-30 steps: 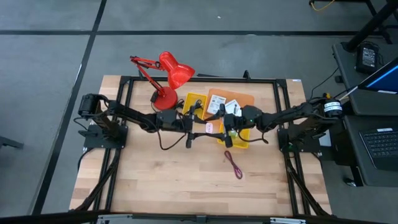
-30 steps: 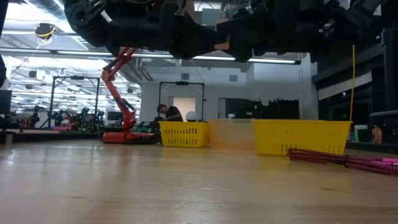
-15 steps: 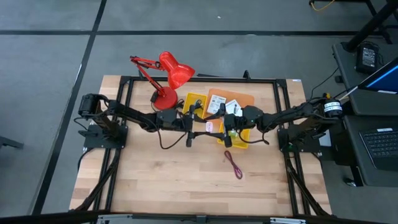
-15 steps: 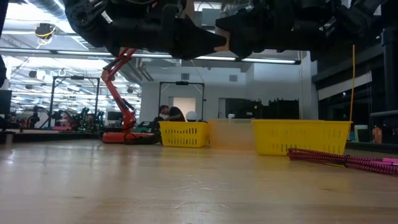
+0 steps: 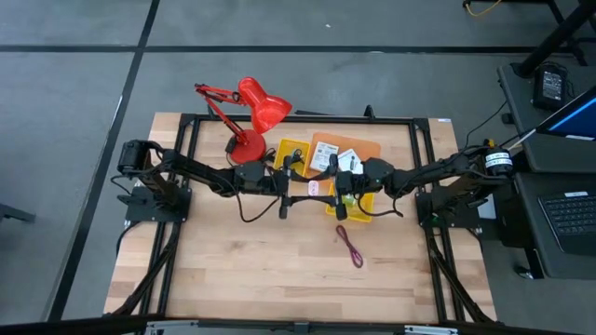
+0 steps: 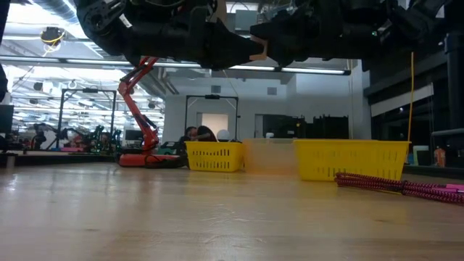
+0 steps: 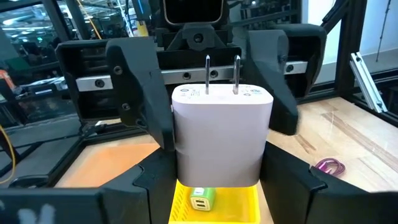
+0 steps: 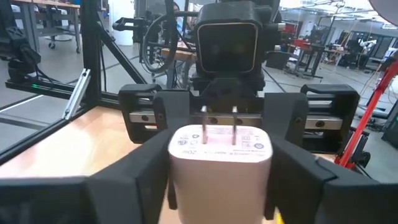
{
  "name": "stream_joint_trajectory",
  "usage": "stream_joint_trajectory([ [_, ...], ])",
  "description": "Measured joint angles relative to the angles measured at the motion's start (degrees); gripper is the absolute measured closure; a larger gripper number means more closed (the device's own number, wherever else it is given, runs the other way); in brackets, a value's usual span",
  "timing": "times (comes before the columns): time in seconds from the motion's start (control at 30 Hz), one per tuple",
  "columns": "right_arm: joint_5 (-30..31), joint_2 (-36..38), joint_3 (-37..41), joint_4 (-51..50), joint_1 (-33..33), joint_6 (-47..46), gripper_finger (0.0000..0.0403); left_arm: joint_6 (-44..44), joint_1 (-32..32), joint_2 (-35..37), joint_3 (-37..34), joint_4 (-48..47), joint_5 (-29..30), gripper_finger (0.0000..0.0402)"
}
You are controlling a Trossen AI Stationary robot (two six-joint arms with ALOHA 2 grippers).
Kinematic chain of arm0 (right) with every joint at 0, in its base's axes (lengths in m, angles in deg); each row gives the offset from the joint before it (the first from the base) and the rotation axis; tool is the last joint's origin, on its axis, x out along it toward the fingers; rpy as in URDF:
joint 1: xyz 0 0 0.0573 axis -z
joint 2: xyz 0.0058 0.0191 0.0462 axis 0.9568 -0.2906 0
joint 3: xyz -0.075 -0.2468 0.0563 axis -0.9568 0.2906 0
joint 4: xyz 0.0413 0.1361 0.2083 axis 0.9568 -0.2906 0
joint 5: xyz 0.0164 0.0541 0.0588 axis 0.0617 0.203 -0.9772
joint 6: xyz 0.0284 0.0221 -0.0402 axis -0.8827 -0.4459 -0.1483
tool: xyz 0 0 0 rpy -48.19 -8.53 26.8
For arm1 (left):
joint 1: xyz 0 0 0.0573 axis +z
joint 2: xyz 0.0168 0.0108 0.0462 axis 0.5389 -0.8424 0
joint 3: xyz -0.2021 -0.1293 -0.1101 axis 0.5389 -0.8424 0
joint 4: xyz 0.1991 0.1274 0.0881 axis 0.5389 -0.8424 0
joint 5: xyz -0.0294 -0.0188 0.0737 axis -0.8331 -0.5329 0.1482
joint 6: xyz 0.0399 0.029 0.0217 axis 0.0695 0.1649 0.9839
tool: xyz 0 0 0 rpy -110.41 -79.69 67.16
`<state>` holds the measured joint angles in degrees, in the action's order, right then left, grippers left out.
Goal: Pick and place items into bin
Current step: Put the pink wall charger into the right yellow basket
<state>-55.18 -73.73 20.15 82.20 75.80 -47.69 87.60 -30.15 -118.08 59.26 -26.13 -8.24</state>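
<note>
Both grippers meet level above the table's middle, fingers facing each other. Between them is a white wall charger (image 5: 319,189), prongs (image 7: 221,73) pointing up. My left gripper (image 5: 305,190) comes from the left and my right gripper (image 5: 333,190) from the right, and my left is shut on it while my right is still closing. In the low view the two grippers (image 6: 250,49) hang high above the wood. Below the charger a yellow bin (image 7: 245,202) holds a small green block (image 7: 200,199). A maroon cord (image 5: 350,246) lies on the table toward the near edge. White cards (image 5: 346,156) lie on an orange tray. My left gripper pinches the charger's body (image 7: 186,168) between its two fingers, one on each side wall, coming level from the table's left. The charger is lifted clear and upright, prongs up. My right gripper is closing on the same charger at its side walls (image 8: 180,180), coming level from the table's right, opposite the other gripper. The charger's printed prong face (image 8: 217,144) points up.
A red desk lamp (image 5: 251,116) stands at the far left of the work area. A small yellow bin (image 5: 291,154), the orange tray (image 5: 358,147) and a larger yellow bin (image 5: 361,208) sit mid-table. A black frame (image 5: 186,186) borders the table. Bare wood (image 5: 233,270) lies near.
In the low view my right gripper has hardly moved, but its fingers have drawn closer together around the raised charger. Its arm has kept still for the last half second. The charger has stayed at the same height.
</note>
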Motion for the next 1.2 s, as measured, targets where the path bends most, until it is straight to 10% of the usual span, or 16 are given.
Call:
stream_joint_trajectory([
  [0.17,0.3,0.1,0.1,0.0,0.0,0.3,0.0230,-0.4,0.0,0.0,0.0,0.0,0.3,0.0213],
  [0.6,0.0,0.1,0.0,0.0,0.0,-0.2,0.0231,-1.9,-0.2,0.3,0.0,-0.5,1.4,0.0173],
  [1.2,-0.1,1.6,0.0,-1.5,0.0,-1.5,0.0231,-1.0,-3.4,18.3,-0.9,-28.3,5.6,0.0234],
])
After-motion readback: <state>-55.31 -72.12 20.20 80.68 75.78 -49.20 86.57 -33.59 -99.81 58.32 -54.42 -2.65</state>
